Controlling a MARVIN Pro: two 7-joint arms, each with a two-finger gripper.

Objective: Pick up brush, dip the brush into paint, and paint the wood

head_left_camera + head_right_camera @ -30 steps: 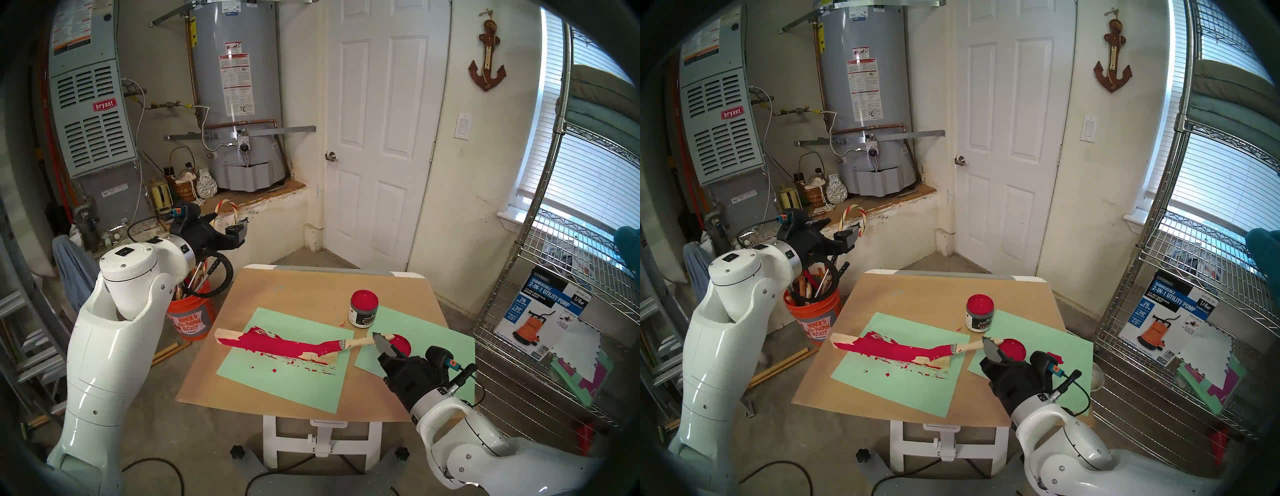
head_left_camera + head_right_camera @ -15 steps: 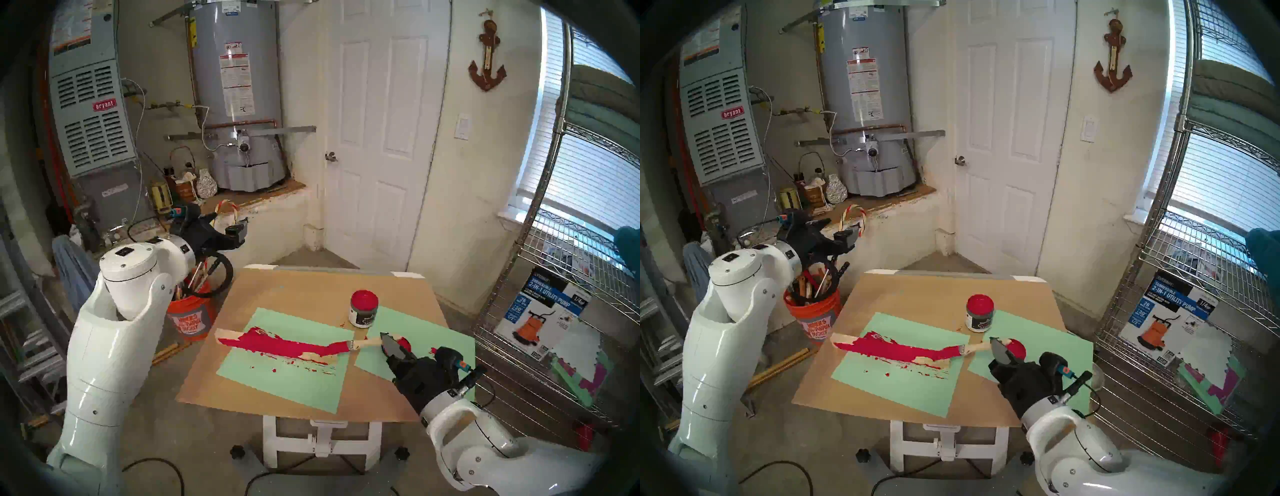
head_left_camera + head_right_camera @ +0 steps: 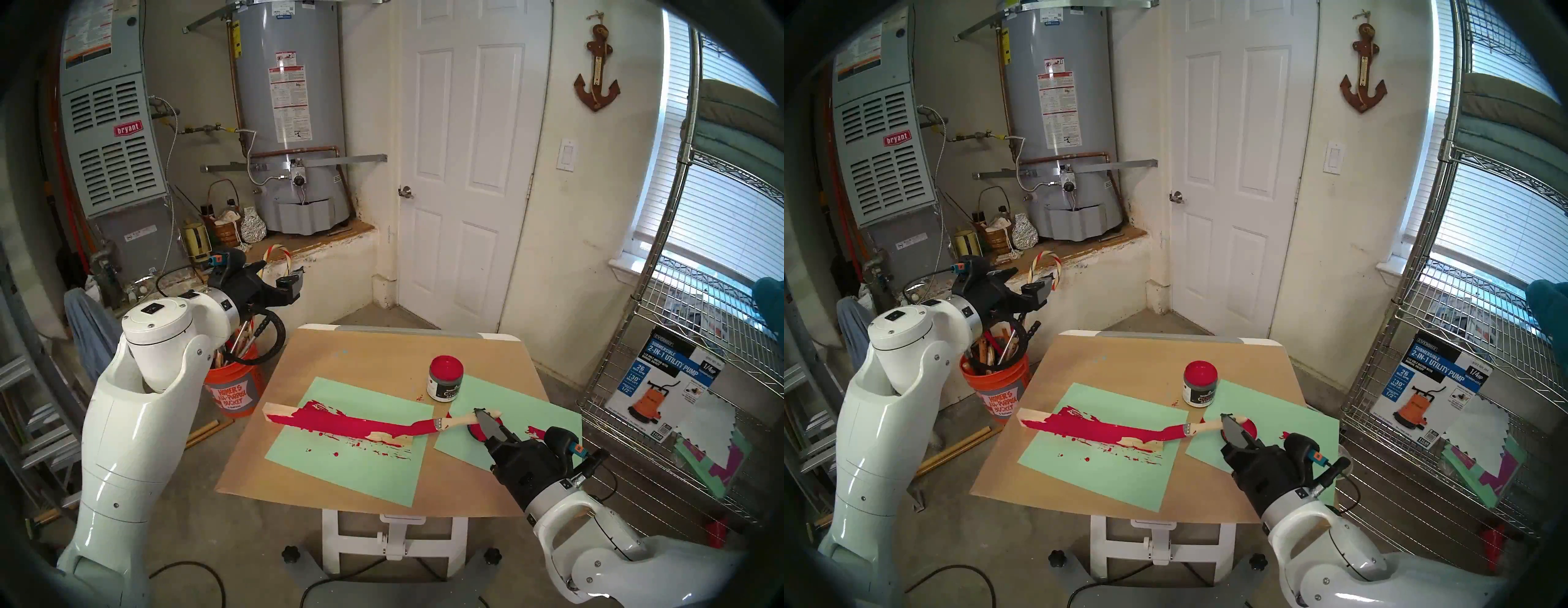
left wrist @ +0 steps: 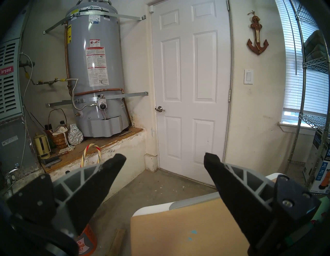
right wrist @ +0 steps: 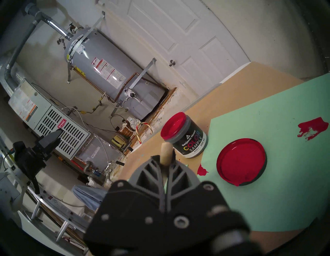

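Two arms on show, only one working: the right fingers are pinched tight on the brush handle, bristles lying on the wood's red-coated end at 3 o'clock. Painting is the step in hand. Left fingers hang spread wide, empty, off the table. Bare wood at 9 o'clock suggests another stroke along the wood next.

Daylight came through the blinds of the window at right; the room was evenly bright, shadows soft, edges bent by fisheye, rims dark.
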